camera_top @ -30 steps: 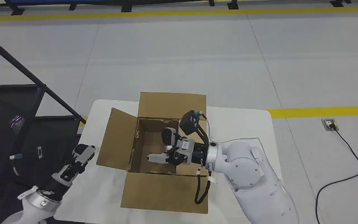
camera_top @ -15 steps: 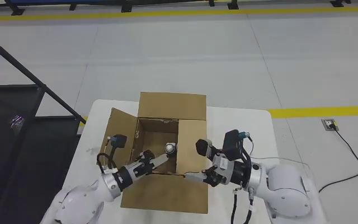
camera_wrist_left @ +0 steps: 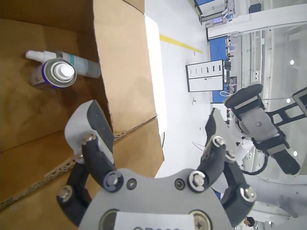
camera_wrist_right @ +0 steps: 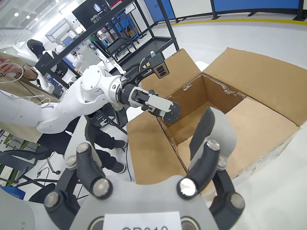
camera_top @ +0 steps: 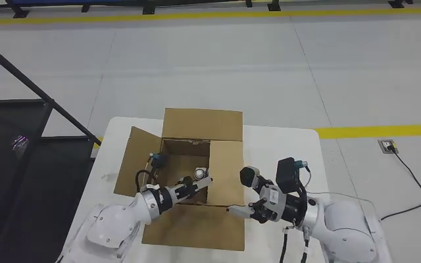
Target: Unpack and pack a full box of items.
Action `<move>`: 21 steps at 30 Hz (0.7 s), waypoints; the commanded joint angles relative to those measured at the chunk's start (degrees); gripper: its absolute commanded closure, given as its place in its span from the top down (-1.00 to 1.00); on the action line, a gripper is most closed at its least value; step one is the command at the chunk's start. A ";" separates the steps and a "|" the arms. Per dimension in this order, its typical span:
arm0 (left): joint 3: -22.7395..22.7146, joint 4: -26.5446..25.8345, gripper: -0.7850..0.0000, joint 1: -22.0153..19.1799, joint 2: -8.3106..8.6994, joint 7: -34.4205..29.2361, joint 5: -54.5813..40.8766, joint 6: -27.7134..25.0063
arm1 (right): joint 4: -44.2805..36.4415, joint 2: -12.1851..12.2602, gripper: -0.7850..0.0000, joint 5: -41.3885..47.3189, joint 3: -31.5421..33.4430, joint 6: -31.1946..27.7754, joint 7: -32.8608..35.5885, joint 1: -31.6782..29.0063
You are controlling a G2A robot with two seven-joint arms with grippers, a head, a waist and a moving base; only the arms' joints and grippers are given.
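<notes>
The left gripper (camera_top: 196,184) hovers inside the opening of the box (camera_top: 202,125), close to its near wall, with its jaws apart and empty. In the left wrist view, the left gripper (camera_wrist_left: 156,125) is aimed past the spray can (camera_wrist_left: 58,72). The can stands upright on the box floor toward the right side. A bottle (camera_wrist_left: 80,63) lies on its side just behind it; I cannot tell whether they touch.

The step in hand looks like lifting out the can. To do it well, the jaws should stay wide as the wrist descends and straddle the can's body below its top rim. They should close squarely so that the can does not tip onto the bottle. The lift should go straight up, clear of the box walls and flaps.

To the right of the box, the right gripper (camera_top: 243,194) sits beyond the folded-in flap, jaws apart and empty. It should keep out of the opening.

A second ago the right arm was down in the box and the left arm lay well off to the box's left. Half a second ago the left gripper was at the box's near left corner. It has since pushed in toward the can, and the right gripper has eased a little further away. The can has not moved.
</notes>
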 commanded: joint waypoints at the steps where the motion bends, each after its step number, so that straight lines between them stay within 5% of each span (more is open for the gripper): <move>1: 1.04 1.86 1.00 -0.91 -0.19 0.39 0.03 0.38 | -0.07 0.17 1.00 -0.79 -0.12 -0.21 -1.34 -0.47; 12: 9.50 20.39 1.00 -12.79 -2.33 -3.83 -6.09 -6.57 | 2.01 1.88 1.00 7.17 3.67 -6.14 -3.06 -2.88; 21: 14.40 27.49 1.00 -16.85 -4.05 -3.03 -8.86 -11.45 | 1.20 3.05 1.00 7.90 4.93 -6.65 -4.19 -4.68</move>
